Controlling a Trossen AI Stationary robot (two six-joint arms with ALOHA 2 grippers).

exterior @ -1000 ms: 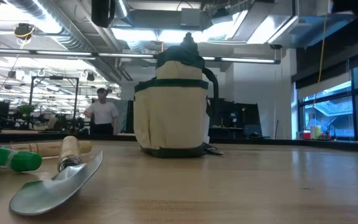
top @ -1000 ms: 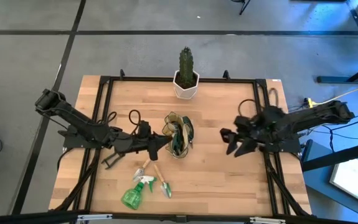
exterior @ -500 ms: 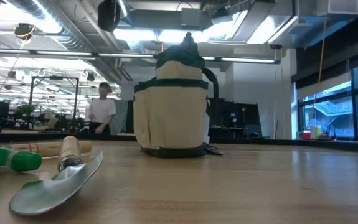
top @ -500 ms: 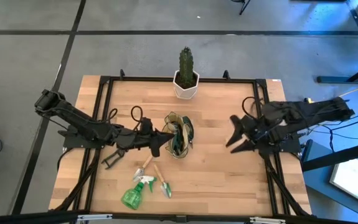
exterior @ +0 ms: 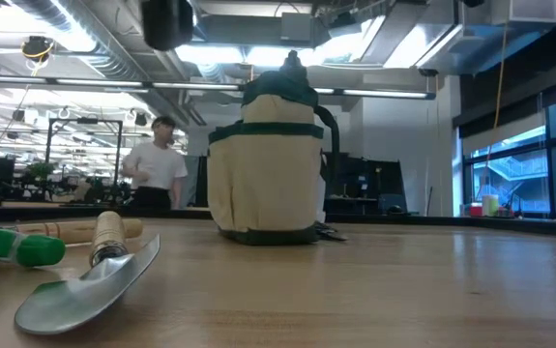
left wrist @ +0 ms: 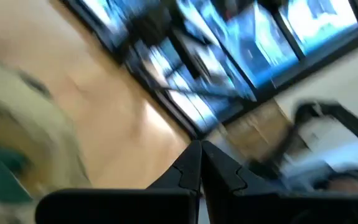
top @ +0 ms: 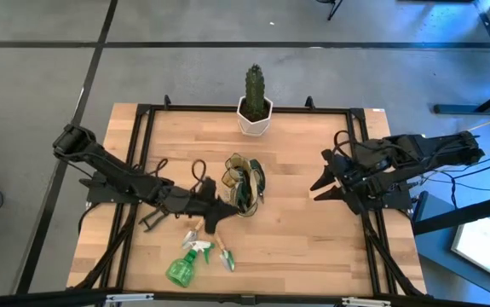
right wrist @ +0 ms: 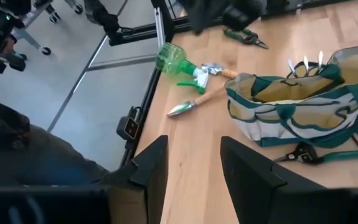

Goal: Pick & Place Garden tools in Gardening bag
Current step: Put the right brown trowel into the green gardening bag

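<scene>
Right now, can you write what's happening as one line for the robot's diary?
left gripper: shut, empty, over tools beside gardening bag | right gripper: open, empty, right of bag | spray bottle: on table

A tan-and-green gardening bag (exterior: 266,159) stands upright on the desk (exterior: 374,290) — a silver trowel (exterior: 84,282) lies nearby, a person (exterior: 155,169) behind.

Two matte black robot arms, built of jointed angular segments. Looping black cables run along the left arm (top: 125,179) and right arm (top: 415,158). Each ends in a hand with two flat, dark, tapering fingers (right wrist: 150,168).
</scene>
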